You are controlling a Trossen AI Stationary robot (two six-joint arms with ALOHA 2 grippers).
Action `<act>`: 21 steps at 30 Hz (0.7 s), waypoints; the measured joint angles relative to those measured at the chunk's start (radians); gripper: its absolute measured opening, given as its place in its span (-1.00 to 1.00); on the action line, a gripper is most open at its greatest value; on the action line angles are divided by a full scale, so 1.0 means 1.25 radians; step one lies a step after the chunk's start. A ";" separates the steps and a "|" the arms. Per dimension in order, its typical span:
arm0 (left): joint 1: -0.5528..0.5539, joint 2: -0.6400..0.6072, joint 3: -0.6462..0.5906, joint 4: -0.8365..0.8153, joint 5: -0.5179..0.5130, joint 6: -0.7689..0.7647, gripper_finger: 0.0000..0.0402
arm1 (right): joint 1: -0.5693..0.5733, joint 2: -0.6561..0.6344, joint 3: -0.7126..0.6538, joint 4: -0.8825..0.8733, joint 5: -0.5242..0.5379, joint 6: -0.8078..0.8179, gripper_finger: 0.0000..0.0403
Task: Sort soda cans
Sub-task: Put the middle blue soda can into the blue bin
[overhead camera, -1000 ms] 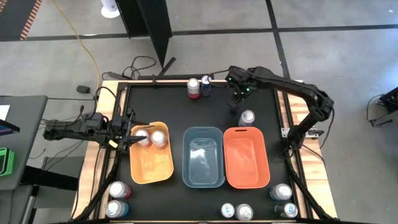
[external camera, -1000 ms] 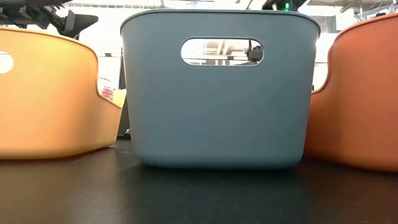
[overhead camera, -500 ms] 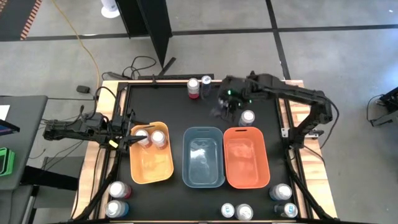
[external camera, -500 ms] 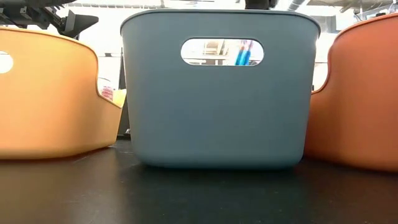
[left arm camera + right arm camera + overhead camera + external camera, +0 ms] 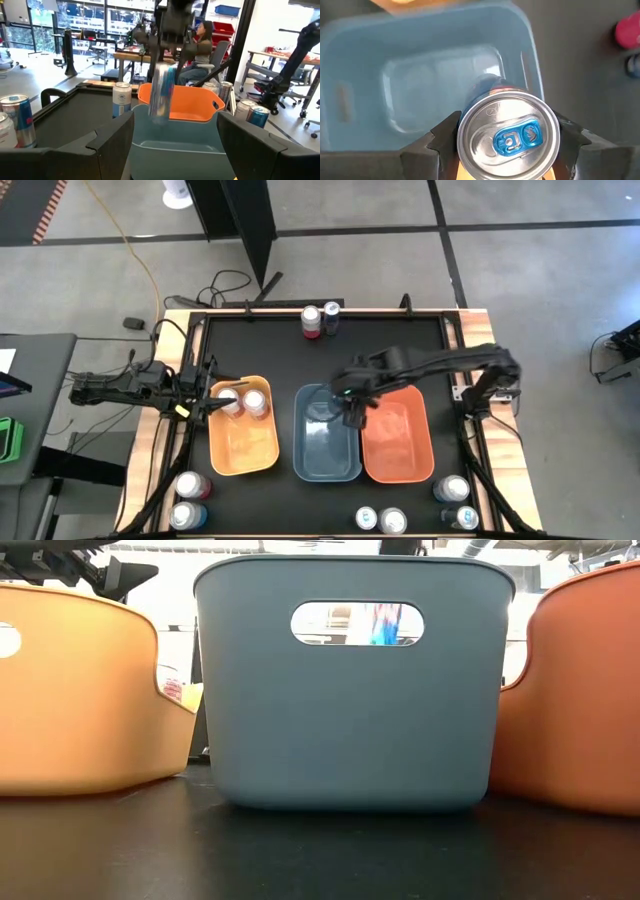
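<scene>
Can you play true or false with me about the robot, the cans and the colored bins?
1. The right gripper holds a can above the blue bin. True.
2. The blue bin is already full of cans. False: none shows in it yet.
3. Two cans sit in the yellow-orange bin. True.
4. The blue bin stands at the end of the row. False: it stands in the middle, between the yellow-orange bin and the red-orange bin.
5. The left gripper is reaching over the red-orange bin. False: it is at the yellow-orange bin's edge.
</scene>
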 joint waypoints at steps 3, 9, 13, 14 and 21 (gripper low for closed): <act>0.000 0.000 0.000 0.001 0.000 0.000 0.39 | -0.002 0.055 -0.001 -0.006 0.000 -0.003 0.13; 0.000 0.000 0.000 0.001 0.000 -0.005 0.39 | -0.013 0.139 -0.001 -0.027 -0.001 -0.012 0.13; 0.000 0.000 0.000 0.001 0.000 -0.005 0.39 | -0.020 0.175 0.000 -0.032 -0.001 -0.012 0.13; 0.000 0.000 0.000 0.001 0.000 -0.005 0.39 | -0.022 0.184 0.000 -0.031 -0.001 -0.012 0.13; 0.000 0.000 0.000 0.001 0.000 -0.005 0.39 | -0.034 0.197 0.002 -0.033 -0.001 0.001 0.15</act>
